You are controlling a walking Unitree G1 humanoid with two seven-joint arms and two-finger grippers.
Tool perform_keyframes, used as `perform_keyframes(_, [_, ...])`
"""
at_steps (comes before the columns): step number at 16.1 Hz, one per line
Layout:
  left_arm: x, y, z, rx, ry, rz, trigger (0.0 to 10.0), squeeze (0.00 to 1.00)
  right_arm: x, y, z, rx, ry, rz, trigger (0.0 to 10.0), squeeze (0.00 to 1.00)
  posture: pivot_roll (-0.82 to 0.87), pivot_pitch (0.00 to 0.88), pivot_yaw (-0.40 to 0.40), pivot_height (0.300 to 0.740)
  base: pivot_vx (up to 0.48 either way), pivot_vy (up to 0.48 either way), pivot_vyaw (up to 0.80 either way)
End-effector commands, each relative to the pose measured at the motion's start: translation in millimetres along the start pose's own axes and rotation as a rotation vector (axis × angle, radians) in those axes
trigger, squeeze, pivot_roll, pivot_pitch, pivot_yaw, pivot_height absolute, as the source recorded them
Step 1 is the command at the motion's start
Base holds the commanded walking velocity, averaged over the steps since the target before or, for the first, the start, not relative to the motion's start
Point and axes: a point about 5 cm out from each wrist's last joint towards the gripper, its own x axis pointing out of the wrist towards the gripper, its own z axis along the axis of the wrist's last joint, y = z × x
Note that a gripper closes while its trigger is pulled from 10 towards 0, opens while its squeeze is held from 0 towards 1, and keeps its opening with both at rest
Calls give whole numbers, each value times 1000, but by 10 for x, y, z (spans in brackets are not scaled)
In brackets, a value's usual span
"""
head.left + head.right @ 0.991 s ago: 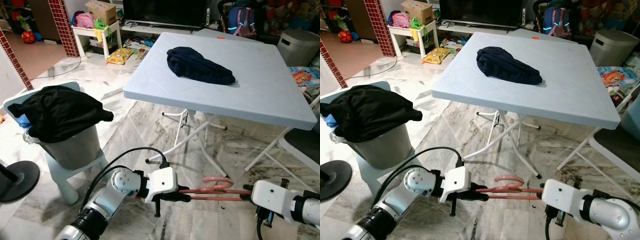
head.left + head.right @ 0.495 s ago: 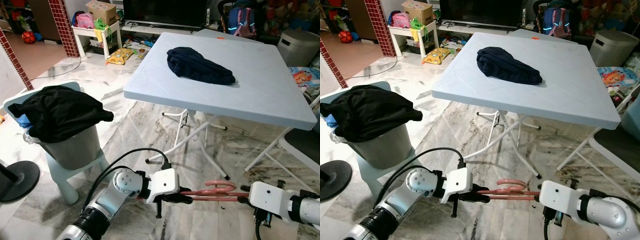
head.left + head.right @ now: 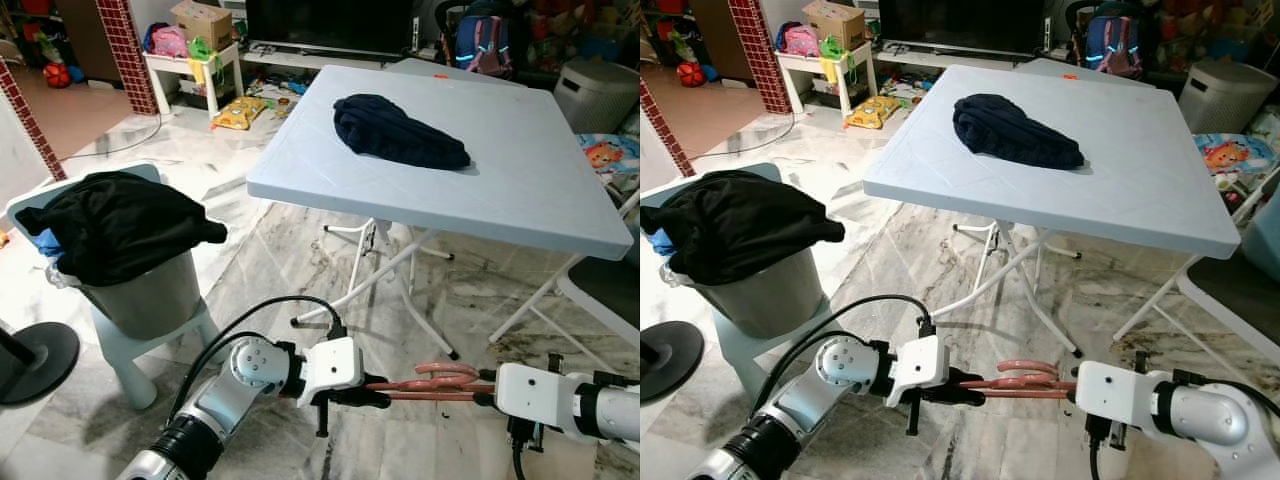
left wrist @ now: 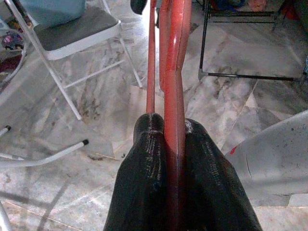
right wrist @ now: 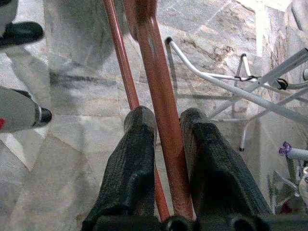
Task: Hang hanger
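Thin red-pink plastic hanger (image 3: 430, 382) pinched at one end by left gripper (image 3: 372, 399), right gripper (image 3: 483, 399) open around the other end, held low above floor; hanging not yet done.

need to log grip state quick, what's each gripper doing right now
Left gripper: shut on one end of the pink hanger.
Right gripper: open around the hanger's other end.

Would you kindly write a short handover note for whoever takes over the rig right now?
Left gripper: shut on one end of the pink hanger.
Right gripper: open around the other end.
The hanger is held level by the left gripper, low over the marble floor, in front of the folding table.
Done: hanger picked up.
Left: hang it; no rail or hook is in sight yet.
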Motion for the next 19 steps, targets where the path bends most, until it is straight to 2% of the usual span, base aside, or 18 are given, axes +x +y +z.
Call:
perform_keyframes(1, [1,37,51,32,-4,-6,10000,0,-19,-21,-35,-24,26,14,0,0,-29,0,-39,740,0,0,0])
perform_keyframes(9, [-16,29,3,31,17,-4,10000,0,-15,-54,-61,-48,39,17,0,0,-28,0,-37,740,0,0,0])
perform_keyframes(10, [-29,46,-33,20,30,15,10000,835,-20,-46,-68,-45,40,17,0,0,-29,0,-36,740,0,0,0])
perform_keyframes(11, [-33,59,-52,-5,31,28,10000,835,-23,-41,-73,-44,40,17,0,0,-29,0,-36,740,0,0,0])
perform_keyframes(12, [-44,75,-51,1,25,50,10000,1000,-23,-29,-79,-38,39,18,0,0,-30,0,-36,740,0,0,0])
perform_keyframes(14, [-51,132,-9,2,-13,111,10000,1000,-25,-20,-100,-40,49,13,0,0,-30,0,-36,740,0,0,0])
perform_keyframes(16, [-54,218,110,-16,-93,164,10000,1000,-11,-70,-195,-30,117,-37,0,0,-28,0,-36,740,0,0,0])
perform_keyframes(19, [-53,221,222,-61,-162,147,10000,1000,18,-116,-281,0,165,-85,0,0,-26,0,-35,740,0,0,0])
